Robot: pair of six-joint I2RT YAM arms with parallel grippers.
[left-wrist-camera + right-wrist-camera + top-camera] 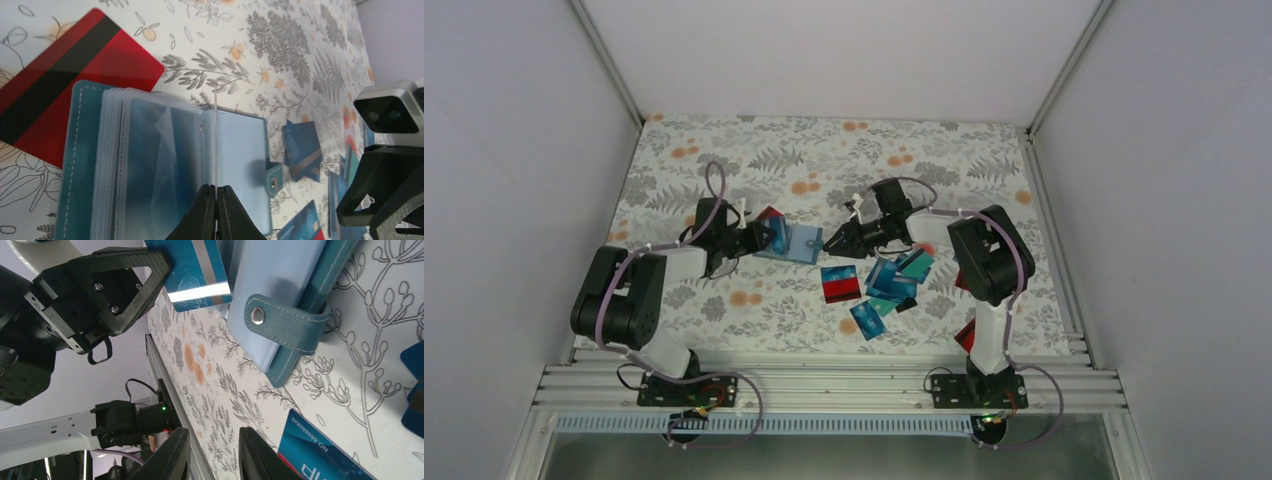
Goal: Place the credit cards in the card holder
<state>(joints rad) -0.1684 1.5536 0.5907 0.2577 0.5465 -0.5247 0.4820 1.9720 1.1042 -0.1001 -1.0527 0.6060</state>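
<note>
Only wrist-side: left fingers (202, 216) tight on blue card, right fingers (172, 456) ajar, empty.

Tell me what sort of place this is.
Probably a robot lab test cell: plain white enclosure walls, two black-and-white robot arms bolted to a ribbed aluminium rail, and a floral-print table cover strewn with blue plastic cards.

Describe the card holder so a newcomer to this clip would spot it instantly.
On the floral table, look just ahead of the left gripper, left of the scattered cards. The card holder lies open there: the only thing with clear sleeves, a stitched teal cover and a snap tab.
</note>
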